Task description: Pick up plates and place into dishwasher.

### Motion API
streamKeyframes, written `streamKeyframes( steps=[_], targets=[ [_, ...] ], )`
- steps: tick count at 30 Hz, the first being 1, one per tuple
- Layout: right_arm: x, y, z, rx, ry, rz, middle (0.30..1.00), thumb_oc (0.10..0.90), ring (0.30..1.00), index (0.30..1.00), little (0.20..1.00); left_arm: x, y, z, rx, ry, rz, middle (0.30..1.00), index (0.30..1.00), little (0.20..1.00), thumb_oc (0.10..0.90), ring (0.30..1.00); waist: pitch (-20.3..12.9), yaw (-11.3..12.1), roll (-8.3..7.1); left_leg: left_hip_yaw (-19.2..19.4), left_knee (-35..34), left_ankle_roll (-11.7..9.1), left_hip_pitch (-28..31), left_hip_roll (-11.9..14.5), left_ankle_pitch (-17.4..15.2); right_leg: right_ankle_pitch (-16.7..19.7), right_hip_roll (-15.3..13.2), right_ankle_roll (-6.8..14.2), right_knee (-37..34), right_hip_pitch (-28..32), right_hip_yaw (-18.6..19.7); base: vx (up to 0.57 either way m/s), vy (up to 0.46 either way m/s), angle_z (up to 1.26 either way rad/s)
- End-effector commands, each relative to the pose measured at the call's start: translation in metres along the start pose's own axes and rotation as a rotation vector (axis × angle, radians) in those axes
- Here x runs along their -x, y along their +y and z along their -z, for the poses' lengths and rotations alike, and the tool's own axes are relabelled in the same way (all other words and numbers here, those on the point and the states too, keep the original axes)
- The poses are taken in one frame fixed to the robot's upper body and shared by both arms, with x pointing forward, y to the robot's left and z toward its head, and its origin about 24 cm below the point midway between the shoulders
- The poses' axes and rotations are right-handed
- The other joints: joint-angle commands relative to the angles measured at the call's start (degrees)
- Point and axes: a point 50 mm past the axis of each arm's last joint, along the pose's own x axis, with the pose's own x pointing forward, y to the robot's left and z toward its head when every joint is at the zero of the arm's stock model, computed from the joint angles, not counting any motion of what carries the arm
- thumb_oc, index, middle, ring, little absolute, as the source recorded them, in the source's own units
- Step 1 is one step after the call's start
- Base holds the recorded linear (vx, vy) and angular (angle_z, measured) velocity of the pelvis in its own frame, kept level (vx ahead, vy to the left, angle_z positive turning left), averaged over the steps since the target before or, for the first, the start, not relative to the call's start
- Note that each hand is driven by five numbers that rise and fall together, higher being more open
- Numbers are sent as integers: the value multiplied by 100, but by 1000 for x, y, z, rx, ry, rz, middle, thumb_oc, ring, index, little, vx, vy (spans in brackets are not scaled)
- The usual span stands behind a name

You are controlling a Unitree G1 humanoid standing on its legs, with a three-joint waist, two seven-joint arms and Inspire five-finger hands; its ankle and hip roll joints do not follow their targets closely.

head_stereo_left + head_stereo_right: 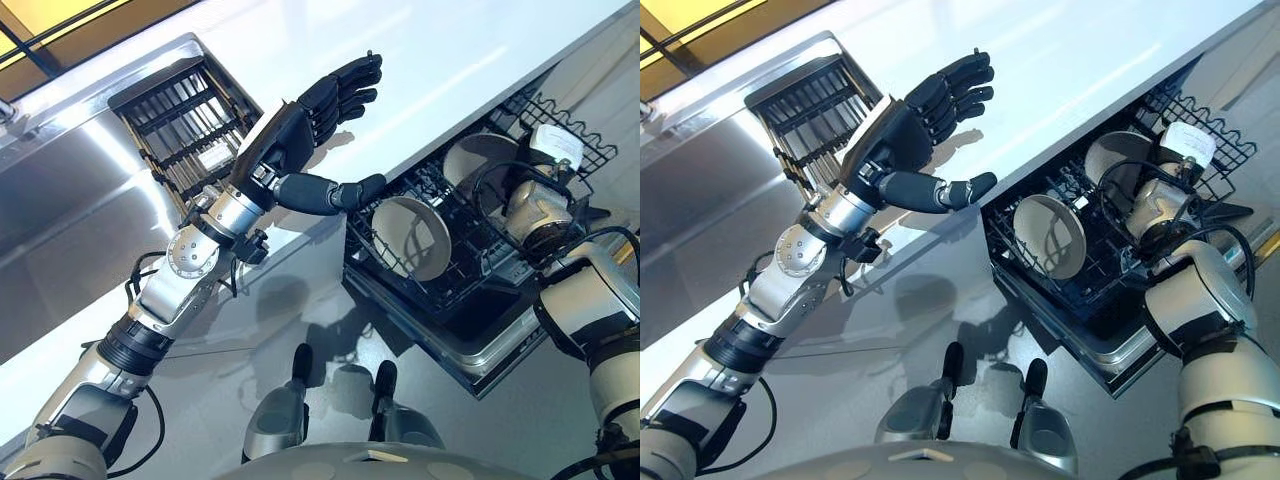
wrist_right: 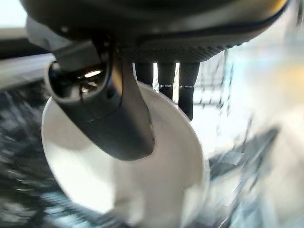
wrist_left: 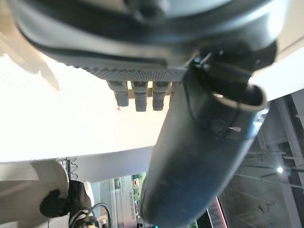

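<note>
countertop (image 1: 480, 60) edge just above dishwasher rack (image 1: 470, 290)

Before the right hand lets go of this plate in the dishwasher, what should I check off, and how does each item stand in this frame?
1. Right hand on the plate: thumb lies across its face, fingers behind; ok.
2. Plate over the dishwasher rack: ok.
3. Plate seated between tines: cannot tell.
4. Clear of the other plate standing in the rack: apart; ok.
5. Left hand out of the way: open, raised over the white counter, holding nothing; ok.
6. Dish rack in the sink has plates left: no, it is empty.
</note>
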Motion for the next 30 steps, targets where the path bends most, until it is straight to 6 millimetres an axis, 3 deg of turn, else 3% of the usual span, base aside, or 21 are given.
streamKeyframes(
  steps=[1,10,24,30],
  targets=[
    [6,-23,-58,-111,-221,118,900,800,900,900,900,-17,1,-45,-43,-288,-4,900,900,900,800,900,1,-20,-205,158,18,233,124,-467,-418,50,51,112,245,13,117,36,20,-4],
    [15,-30,-51,-233,-245,165,900,800,900,900,900,-8,2,-39,-51,-273,-43,900,900,900,800,900,-50,-183,-272,229,28,245,266,-461,-494,31,81,116,242,118,251,28,5,-5],
    [19,-29,-34,-235,-213,198,900,800,900,900,900,-1,1,-37,-64,-259,-50,900,900,900,800,900,-169,-286,-342,301,13,261,363,-446,-475,77,96,125,230,176,345,7,-2,-1],
    [23,-34,-36,-298,-245,207,900,800,900,900,900,0,1,-38,-67,-259,-54,900,900,900,800,900,-215,-336,-370,317,7,260,397,-428,-487,80,116,129,209,203,399,-6,0,0]
  ],
)
